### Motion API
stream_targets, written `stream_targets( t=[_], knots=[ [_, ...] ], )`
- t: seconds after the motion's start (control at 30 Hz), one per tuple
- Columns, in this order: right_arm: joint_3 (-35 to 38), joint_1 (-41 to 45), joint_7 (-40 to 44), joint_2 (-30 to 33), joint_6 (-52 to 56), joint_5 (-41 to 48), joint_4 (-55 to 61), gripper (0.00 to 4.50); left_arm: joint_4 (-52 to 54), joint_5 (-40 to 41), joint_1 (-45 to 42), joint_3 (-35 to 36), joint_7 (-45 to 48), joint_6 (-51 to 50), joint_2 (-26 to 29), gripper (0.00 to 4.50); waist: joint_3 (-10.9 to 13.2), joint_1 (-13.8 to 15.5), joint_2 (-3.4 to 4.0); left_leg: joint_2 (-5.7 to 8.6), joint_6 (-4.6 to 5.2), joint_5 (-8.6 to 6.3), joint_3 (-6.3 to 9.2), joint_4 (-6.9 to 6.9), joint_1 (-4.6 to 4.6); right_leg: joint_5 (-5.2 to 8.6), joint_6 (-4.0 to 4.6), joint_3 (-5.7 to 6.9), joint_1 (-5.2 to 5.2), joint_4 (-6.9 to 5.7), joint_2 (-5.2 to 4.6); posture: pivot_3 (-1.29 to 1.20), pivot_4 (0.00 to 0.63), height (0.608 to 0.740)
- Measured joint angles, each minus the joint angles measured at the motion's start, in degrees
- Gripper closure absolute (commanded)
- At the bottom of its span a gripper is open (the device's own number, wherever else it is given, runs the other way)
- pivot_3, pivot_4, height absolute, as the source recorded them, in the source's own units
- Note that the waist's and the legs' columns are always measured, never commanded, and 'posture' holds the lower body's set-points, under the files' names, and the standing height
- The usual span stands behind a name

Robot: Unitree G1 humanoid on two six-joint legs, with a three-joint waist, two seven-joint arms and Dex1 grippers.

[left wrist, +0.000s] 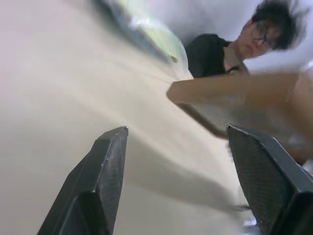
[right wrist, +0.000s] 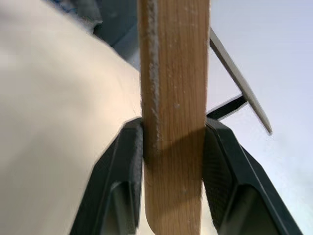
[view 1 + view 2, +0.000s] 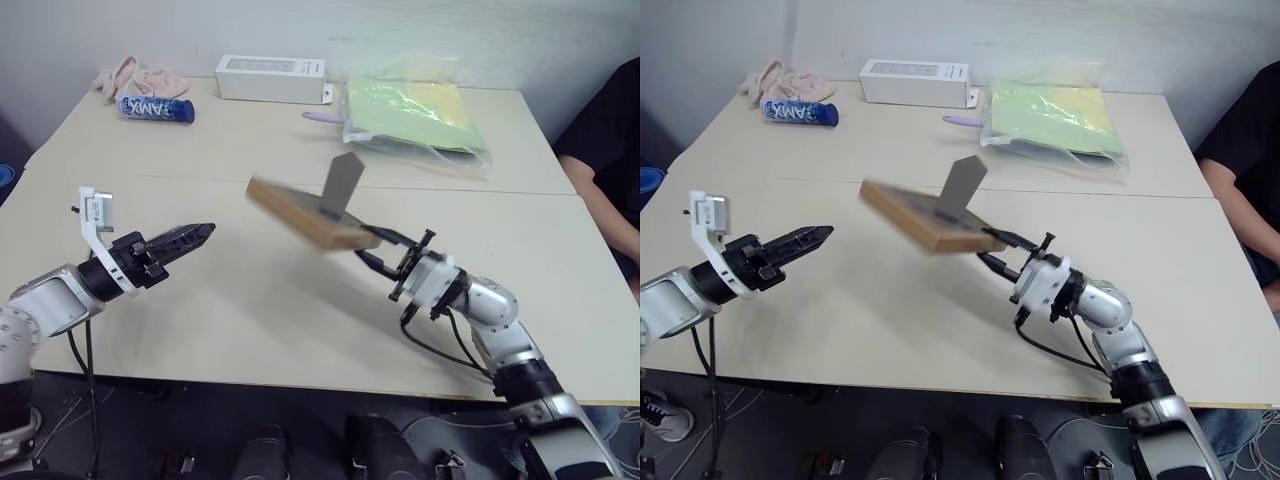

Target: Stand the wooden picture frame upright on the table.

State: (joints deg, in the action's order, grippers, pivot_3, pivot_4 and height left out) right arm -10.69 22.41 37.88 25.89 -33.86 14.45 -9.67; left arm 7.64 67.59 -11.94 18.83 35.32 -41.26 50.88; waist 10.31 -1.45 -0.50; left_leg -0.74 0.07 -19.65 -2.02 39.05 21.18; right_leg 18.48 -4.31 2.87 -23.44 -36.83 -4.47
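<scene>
Right gripper (image 3: 992,249) holds the wooden picture frame (image 3: 923,220) aloft (stand unfolded).

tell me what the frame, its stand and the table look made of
Frame: light wood, unvarnished-looking; grain lines run along its edge, which sits between the right gripper fingers. Stand: thin, flat grey board, matte, perhaps card or fibreboard; it's too plain to say which. Table: pale beige smooth top, probably laminate, with a thin wood-coloured edge and a seam across it.
</scene>
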Motion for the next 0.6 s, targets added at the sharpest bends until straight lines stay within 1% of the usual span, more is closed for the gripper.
stream_targets(
  t=[0.03,0.07,0.13,0.17,0.23,0.3,0.43,0.6],
  knots=[
    [0.1,-1.5,1.4,-0.2,6.7,6.1,2.7,3.26,1.2,-4.9,0.6,-1.4,3.5,3.8,0.0,0.02,0.0,0.0,0.01,0.00,0.00,0.00,-0.01,0.00,0.00,0.00,0.00,-0.02,0.00,0.00,-0.01,0.00,0.150,0.740],
    [0.6,-2.9,2.3,-0.6,13.5,12.1,5.0,3.26,1.8,-9.5,1.4,-3.0,6.9,7.4,0.0,0.00,0.0,0.0,0.01,-0.01,0.02,-0.01,-0.02,0.00,-0.02,0.00,0.01,-0.04,0.00,-0.02,-0.02,0.00,0.150,0.740],
    [1.5,-3.8,2.8,-1.1,20.8,17.8,6.4,3.26,1.8,-13.8,1.9,-4.6,10.2,10.4,-0.3,0.00,0.0,-0.1,0.02,-0.03,0.04,-0.02,-0.02,-0.01,-0.01,0.00,0.01,-0.05,-0.02,-0.04,-0.03,0.00,0.150,0.740],
    [2.6,-4.3,2.8,-1.2,26.8,21.8,7.5,3.26,1.8,-16.0,1.9,-5.3,11.9,12.0,-0.9,0.00,0.0,-0.2,0.05,-0.04,0.07,-0.04,-0.02,-0.04,-0.02,0.01,0.01,-0.07,-0.04,-0.05,-0.04,0.00,0.150,0.740],
    [4.5,-4.9,2.6,-1.6,34.4,26.3,8.0,3.26,1.8,-17.5,2.1,-5.6,13.5,13.2,-2.2,0.00,0.0,-0.2,0.05,-0.07,0.08,-0.05,-0.02,-0.10,-0.02,0.01,0.02,-0.06,-0.07,-0.04,-0.04,0.00,0.150,0.740],
    [6.5,-5.2,1.3,-3.3,40.8,30.0,7.6,3.27,1.9,-18.2,2.6,-5.7,15.0,13.3,-3.3,0.00,0.0,-0.3,0.05,-0.08,0.09,-0.05,-0.03,-0.11,0.01,0.01,0.02,-0.07,-0.11,-0.06,-0.04,0.00,0.150,0.740],
    [9.8,-4.6,1.5,-6.5,44.6,32.0,3.0,3.27,2.5,-18.9,3.7,-5.7,16.5,13.1,-4.2,0.00,0.0,-0.2,0.05,-0.07,0.13,-0.07,-0.03,-0.10,0.02,0.01,0.02,-0.06,-0.10,-0.06,-0.05,0.00,0.150,0.740],
    [10.8,-4.0,10.0,-6.4,39.4,25.9,-4.0,3.27,2.9,-19.7,3.6,-5.4,17.0,12.4,-4.6,0.00,0.0,-0.1,0.05,-0.05,0.17,-0.10,-0.04,-0.10,-0.01,0.01,0.01,-0.07,-0.07,-0.07,-0.07,0.00,0.150,0.740]
  ],
)
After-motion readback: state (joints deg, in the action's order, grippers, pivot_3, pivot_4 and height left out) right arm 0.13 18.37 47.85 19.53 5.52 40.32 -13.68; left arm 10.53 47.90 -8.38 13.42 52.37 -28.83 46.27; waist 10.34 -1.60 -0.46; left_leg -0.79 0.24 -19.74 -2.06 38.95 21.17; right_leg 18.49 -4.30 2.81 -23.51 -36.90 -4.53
